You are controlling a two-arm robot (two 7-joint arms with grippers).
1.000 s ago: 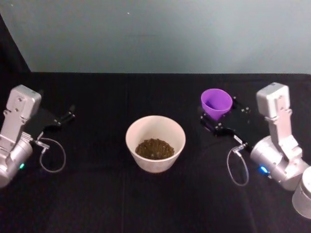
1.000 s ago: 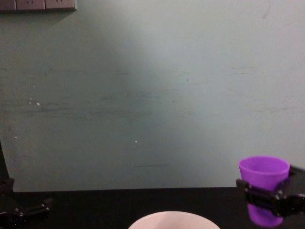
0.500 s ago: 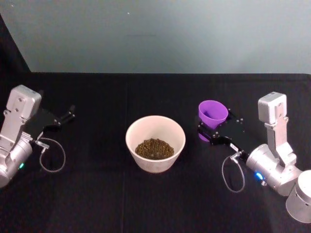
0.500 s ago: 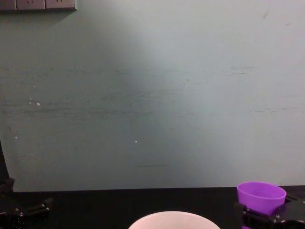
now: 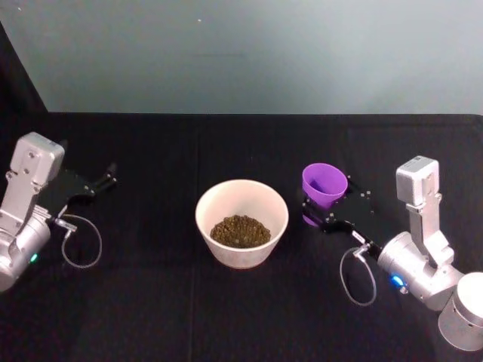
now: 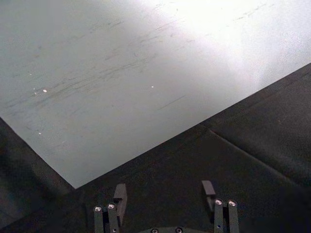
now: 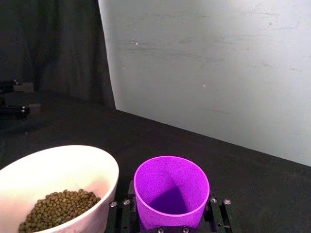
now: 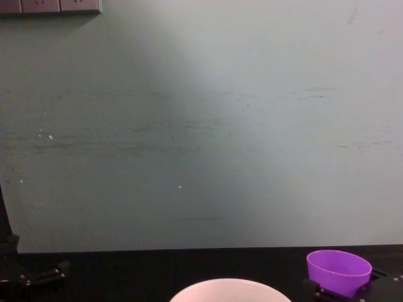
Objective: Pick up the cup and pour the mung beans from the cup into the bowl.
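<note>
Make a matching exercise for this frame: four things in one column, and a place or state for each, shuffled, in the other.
Things:
1. purple cup
2. bowl
3. left gripper
4. mung beans

Places or states:
A. open, parked at the table's left side, holding nothing
B. heaped inside the pale dish
C. upright and empty, clamped in the right gripper, right of the bowl
D. stands at the middle of the black table, between the two arms

Pairs: 1-C, 2-D, 3-A, 4-B
</note>
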